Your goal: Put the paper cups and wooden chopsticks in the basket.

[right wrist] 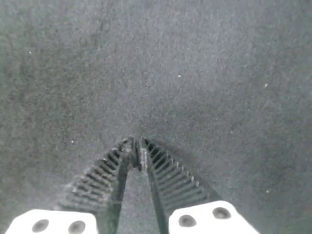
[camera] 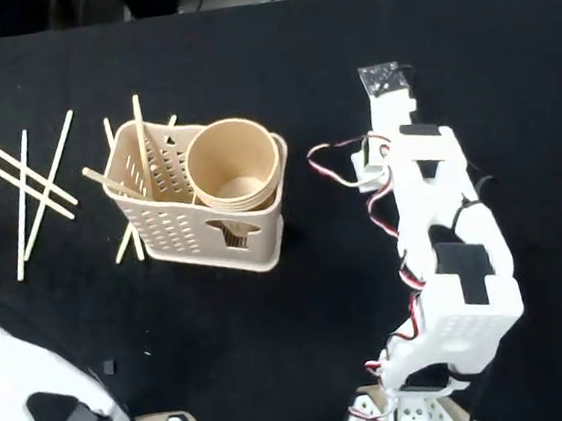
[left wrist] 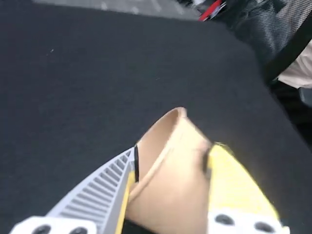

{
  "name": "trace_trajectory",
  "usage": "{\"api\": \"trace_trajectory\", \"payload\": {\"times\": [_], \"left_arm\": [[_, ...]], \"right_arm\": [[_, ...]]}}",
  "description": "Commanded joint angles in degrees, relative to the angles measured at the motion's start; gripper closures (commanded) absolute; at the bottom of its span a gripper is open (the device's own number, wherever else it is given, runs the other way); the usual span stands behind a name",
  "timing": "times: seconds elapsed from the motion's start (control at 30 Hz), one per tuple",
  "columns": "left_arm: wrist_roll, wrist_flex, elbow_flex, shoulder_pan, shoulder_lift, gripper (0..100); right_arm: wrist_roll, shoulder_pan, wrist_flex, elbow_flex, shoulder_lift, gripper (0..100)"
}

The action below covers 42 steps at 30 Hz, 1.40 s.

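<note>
Notably, paper cup in left gripper

Matt paper cup (perforated plastic basket)

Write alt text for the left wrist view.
The left pincer holds a tan paper cup clamped between its fingers, one grey and ribbed, one yellow. Behind them lies the black cloth-covered table.

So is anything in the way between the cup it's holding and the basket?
Nothing visible blocks it. The left tool grips a paper cup, and the table toward the basket has only loose chopsticks lying on it. Stacked cups already sit in the basket.
</note>
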Motion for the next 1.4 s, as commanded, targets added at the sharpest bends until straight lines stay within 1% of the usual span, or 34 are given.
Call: {"api": "trace_trajectory", "payload": {"times": [0.0,0.03,0.07,0.17,0.27,0.43,0.63,0.8,0.9,1.0,1.07,1.13,1.2,1.3,1.37], "left_arm": [[0.5,1.0,-3.0,0.0,2.9,93],[0.5,2.3,-3.6,0.2,2.9,97],[0.5,4.0,-3.7,0.5,2.8,97],[0.3,12.0,-4.6,1.7,-0.5,97],[-2.9,20.9,-4.2,3.6,-4.9,97],[-2.7,33.1,-4.5,6.0,-13.8,97],[-3.1,41.3,-4.6,8.0,-27.1,97],[-3.3,47.5,-4.6,10.0,-42.1,97],[-6.7,52.8,-4.6,13.1,-52.6,97],[-10.5,58.4,-4.6,19.1,-64.7,97],[-14.8,61.4,-4.6,25.2,-73.2,97],[-22.2,62.9,-4.1,33.5,-80.9,97],[-28.1,63.4,-3.9,43.5,-86.9,97],[-32.2,65.2,-3.6,56.4,-90.0,97],[-33.9,66.7,-3.0,63.6,-90.0,97]], "right_arm": [[0.5,-1.0,-1.0,-0.6,-0.2,98.6],[0.5,-1.0,-1.0,-0.6,-0.2,98.6],[0.5,-1.0,-1.0,-0.6,-0.2,98.6],[0.5,-1.0,-1.0,-0.6,-0.2,98.6],[0.5,-1.0,-1.0,-0.6,-0.2,98.6],[0.5,-1.0,-1.0,-0.6,-0.2,98.6],[0.5,-1.0,-1.0,-0.6,-0.2,98.6],[0.5,-1.0,-1.0,-0.6,-0.2,98.6],[0.5,-1.0,-1.0,-0.6,-0.2,98.6],[0.5,-1.0,-1.0,-0.6,-0.2,98.6],[0.5,-1.0,-0.9,-0.6,-0.2,98.6],[0.5,-1.0,-0.9,-0.6,-0.2,98.6],[0.5,-1.0,-0.8,-0.6,-0.2,98.6],[0.5,-1.0,-0.8,-0.6,-0.2,98.6],[0.5,-1.0,-0.8,-0.6,-0.2,98.6]]}}
